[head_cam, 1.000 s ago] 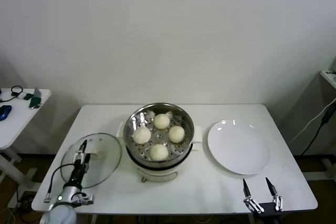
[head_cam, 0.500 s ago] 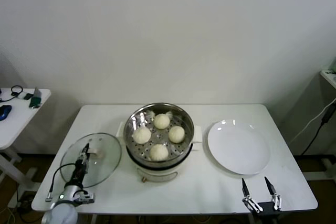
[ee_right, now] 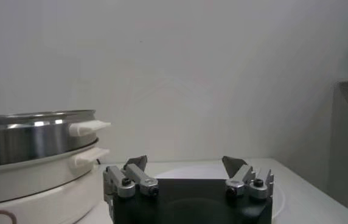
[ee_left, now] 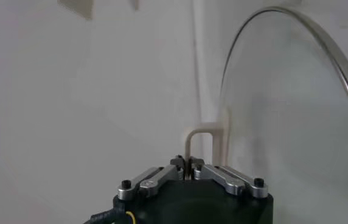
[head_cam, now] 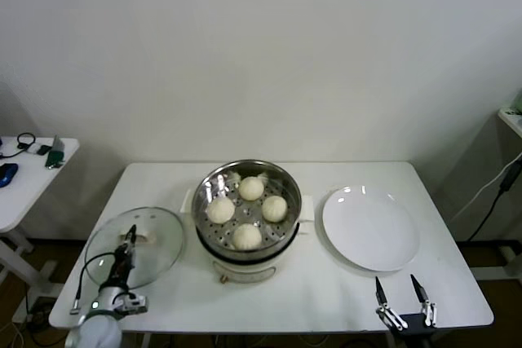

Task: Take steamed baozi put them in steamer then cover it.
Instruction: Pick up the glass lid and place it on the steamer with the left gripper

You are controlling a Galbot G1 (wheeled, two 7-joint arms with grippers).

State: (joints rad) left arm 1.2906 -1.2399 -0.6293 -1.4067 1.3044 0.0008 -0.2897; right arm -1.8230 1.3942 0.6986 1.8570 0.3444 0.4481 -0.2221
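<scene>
Four cream-white round baozi (head_cam: 247,210) sit in the shiny steel steamer (head_cam: 247,173); the left gripper (ee_left: 188,163), clamped on the handle of the round transparent glass cover (head_cam: 159,238) beside it, must carry it over; right gripper (head_cam: 402,291) open, parked

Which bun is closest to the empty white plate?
The baozi on the steamer's right side, toward the plate; the other three sit farther left.

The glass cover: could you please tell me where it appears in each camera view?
Head view: the cover is at lower left, held by the left gripper, beside the steamer.
Left wrist view: it fills the right side, jaws shut on its handle.
Right wrist view: not in it.
Shared landmark: the handle.
</scene>
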